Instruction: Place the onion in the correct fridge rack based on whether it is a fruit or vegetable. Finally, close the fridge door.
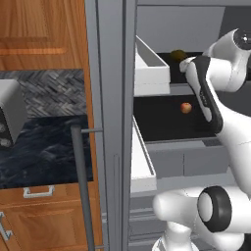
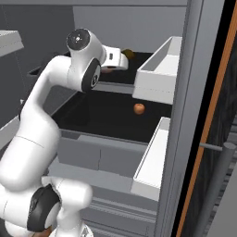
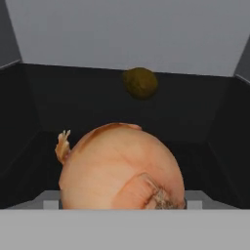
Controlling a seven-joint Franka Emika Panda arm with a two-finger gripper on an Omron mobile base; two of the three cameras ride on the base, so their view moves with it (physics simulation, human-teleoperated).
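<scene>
One onion (image 3: 122, 168) fills the hand view, up at the upper fridge rack (image 3: 88, 107); whether the jaws grip it, I cannot tell. One olive-yellow ball (image 3: 140, 83) sits behind it, one orange-red ball (image 1: 186, 108) on the rack below. Fridge door (image 1: 110, 122) stands open.

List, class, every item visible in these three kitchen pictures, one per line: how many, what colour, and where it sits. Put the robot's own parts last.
onion: one, tan-brown, right before the hand camera, at the upper rack's front.
dark olive-yellow round item: one, at the back of the upper fridge rack.
small orange-red ball: one, on the lower black rack.
white bins: four, two on each side of the open fridge.
bar handles: two, grey, vertical, one on each side of the fridge.
wooden cabinets: brown, left of the fridge.
appliance: one, grey, on the dark counter.
robot arm: one, white, reaching to the upper rack.
</scene>
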